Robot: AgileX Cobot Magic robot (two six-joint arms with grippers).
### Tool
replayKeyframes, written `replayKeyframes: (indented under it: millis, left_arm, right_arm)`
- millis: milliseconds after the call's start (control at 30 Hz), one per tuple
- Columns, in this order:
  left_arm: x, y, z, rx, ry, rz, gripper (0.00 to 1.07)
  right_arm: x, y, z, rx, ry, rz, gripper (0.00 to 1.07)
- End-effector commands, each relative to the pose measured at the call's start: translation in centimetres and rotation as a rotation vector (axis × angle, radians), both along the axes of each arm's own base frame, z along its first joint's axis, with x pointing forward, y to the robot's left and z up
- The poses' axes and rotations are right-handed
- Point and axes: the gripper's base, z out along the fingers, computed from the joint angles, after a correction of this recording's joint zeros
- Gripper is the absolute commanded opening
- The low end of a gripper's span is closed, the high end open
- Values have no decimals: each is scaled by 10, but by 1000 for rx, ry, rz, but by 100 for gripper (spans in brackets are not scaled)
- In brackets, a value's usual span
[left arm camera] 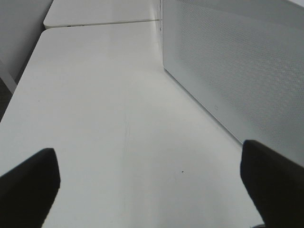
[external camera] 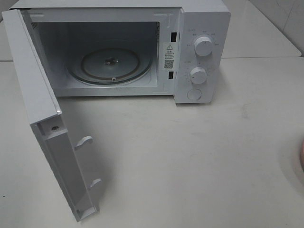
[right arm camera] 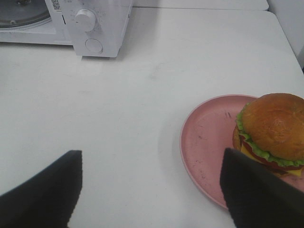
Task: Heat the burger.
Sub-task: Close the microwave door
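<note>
The burger [right arm camera: 270, 130] looks soft and stacked, likely to topple; better lift its pink plate [right arm camera: 204, 142] by the rim; both tools gape wide, empty

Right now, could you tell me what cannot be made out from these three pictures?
- Burger: absent from the exterior high view; in the right wrist view its lower part is hidden by a gripper finger.
- Pink plate: only a blurred sliver at the high view's edge.
- Microwave dial markings: too small to read.
- Both arms: outside the high view.
- Left wrist view: of the microwave door, only the outer face shows.
</note>
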Motion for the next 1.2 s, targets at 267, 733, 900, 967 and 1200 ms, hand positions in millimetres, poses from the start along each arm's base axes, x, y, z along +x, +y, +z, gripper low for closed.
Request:
replayKeyframes:
  millis: [267, 733, 900, 967, 1200]
  left_arm:
    - [-3, 0, 0, -3, -27, -2, 98]
    - [39, 2, 27, -7, -28, 15, 56]
    - [68, 3, 29, -6, 1, 21, 14]
    - [73, 4, 29, -6, 2, 22, 9]
    - [112, 6, 17, 24, -52, 25, 0]
  right_arm:
    - [-4, 0, 0, -2, -31, -2, 76]
    - [-4, 0, 0, -2, -31, -2, 76]
    - [-4, 0, 0, -2, -31, -2, 76]
    - [-4, 0, 0, -2, -31, -2, 76]
    - [-4, 0, 0, -2, -31, -2, 76]
